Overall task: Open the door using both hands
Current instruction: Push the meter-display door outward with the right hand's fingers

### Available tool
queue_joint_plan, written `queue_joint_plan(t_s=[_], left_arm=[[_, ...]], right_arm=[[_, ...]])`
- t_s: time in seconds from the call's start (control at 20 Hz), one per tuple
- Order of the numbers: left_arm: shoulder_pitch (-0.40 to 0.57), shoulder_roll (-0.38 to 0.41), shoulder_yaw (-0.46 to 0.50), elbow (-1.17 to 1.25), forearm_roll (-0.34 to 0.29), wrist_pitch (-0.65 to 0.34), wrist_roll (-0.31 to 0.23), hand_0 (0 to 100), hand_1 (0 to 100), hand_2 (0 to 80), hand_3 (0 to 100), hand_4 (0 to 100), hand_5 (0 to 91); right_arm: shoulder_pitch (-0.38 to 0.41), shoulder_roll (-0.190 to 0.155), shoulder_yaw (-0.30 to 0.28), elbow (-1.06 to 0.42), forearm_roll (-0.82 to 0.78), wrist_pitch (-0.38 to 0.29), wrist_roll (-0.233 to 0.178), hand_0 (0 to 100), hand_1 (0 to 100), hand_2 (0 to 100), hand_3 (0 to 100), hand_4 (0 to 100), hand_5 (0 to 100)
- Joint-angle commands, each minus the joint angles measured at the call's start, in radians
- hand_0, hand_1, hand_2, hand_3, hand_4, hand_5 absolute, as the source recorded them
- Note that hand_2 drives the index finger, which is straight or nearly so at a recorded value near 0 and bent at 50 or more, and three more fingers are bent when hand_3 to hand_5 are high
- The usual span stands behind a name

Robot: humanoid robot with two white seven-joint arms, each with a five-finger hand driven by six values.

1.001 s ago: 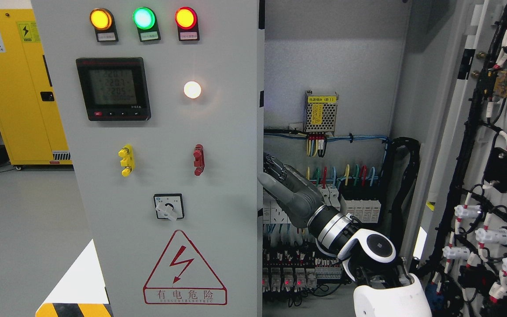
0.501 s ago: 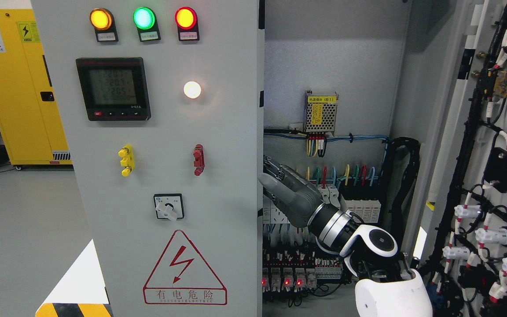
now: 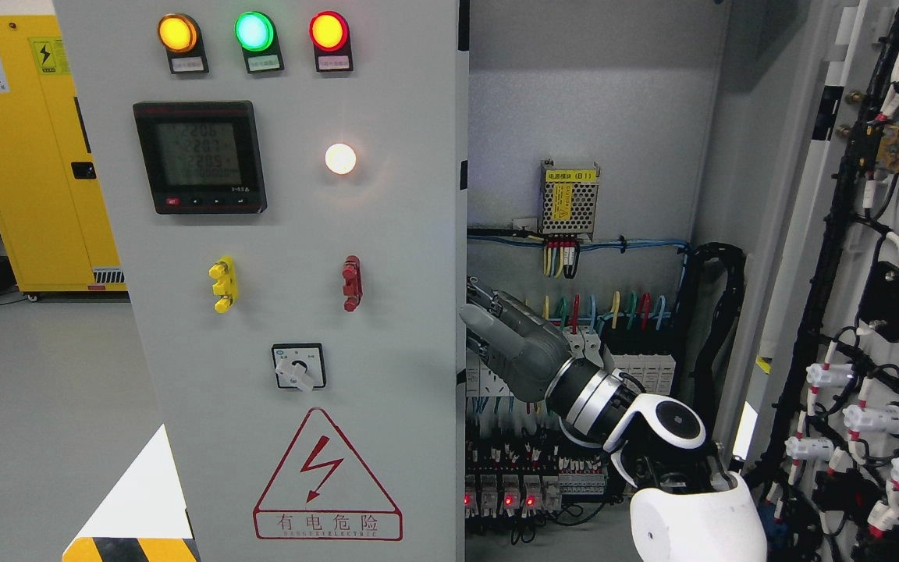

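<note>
The cabinet's left door [image 3: 387, 234] is a grey panel with three lamps, a meter [image 3: 200, 156] and a rotary switch [image 3: 298, 367]; it stands closed in front of me. The right door [image 3: 879, 312] is swung wide open at the far right, its wired back showing. My right hand [image 3: 479, 316] reaches in from the lower right into the open cabinet. Its grey fingers [image 3: 496, 332] stretch towards the left door's free edge [image 3: 462, 336] and hold nothing; the tips lie right at that edge. The left arm does not show.
Inside the cabinet are a power supply [image 3: 569, 200], coloured wires and rows of breakers [image 3: 637, 367] close behind my hand. A yellow cabinet [image 3: 36, 156] stands at the far left. Grey floor with a hazard-striped marking [image 3: 129, 546] lies at the lower left.
My right forearm and wrist have barely moved. The hand stays at the left door's edge. Neither door has moved.
</note>
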State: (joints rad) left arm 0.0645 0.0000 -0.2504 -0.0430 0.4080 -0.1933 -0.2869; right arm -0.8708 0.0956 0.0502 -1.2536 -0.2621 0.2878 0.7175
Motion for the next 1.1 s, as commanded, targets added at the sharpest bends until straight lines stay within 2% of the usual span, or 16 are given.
queue_joint_plan(t_s=[0.0, 0.15, 0.35, 0.7, 0.85, 1.05], left_arm=[[0.0, 0.011, -0.001, 0.0, 0.0, 0.002, 0.0, 12, 56, 0.0, 0, 0, 0.0], [-0.002, 0.011, 0.0, -0.002, 0.0, 0.002, 0.0, 12, 56, 0.0, 0, 0, 0.0], [-0.002, 0.008, -0.001, -0.002, 0.0, 0.0, 0.0, 12, 56, 0.0, 0, 0, 0.0], [-0.002, 0.008, -0.001, -0.003, 0.0, 0.0, 0.0, 12, 56, 0.0, 0, 0, 0.0], [-0.002, 0.008, -0.001, -0.005, 0.0, 0.0, 0.0, 12, 56, 0.0, 0, 0, 0.0], [-0.002, 0.008, -0.001, -0.005, 0.0, 0.0, 0.0, 12, 56, 0.0, 0, 0, 0.0]], right_arm=[[-0.008, 0.0, -0.004, 0.011, -0.003, 0.004, 0.017, 0, 50, 4, 0, 0, 0], [-0.007, 0.0, -0.004, 0.008, -0.003, 0.005, 0.019, 0, 50, 4, 0, 0, 0], [-0.008, -0.002, -0.004, -0.004, -0.008, 0.053, 0.063, 0, 50, 4, 0, 0, 0], [-0.005, -0.004, -0.024, -0.012, -0.017, 0.056, 0.068, 0, 50, 4, 0, 0, 0], [-0.007, -0.004, -0.024, -0.01, -0.019, 0.057, 0.098, 0, 50, 4, 0, 0, 0], [-0.007, -0.004, -0.024, -0.01, -0.019, 0.057, 0.099, 0, 50, 4, 0, 0, 0]])
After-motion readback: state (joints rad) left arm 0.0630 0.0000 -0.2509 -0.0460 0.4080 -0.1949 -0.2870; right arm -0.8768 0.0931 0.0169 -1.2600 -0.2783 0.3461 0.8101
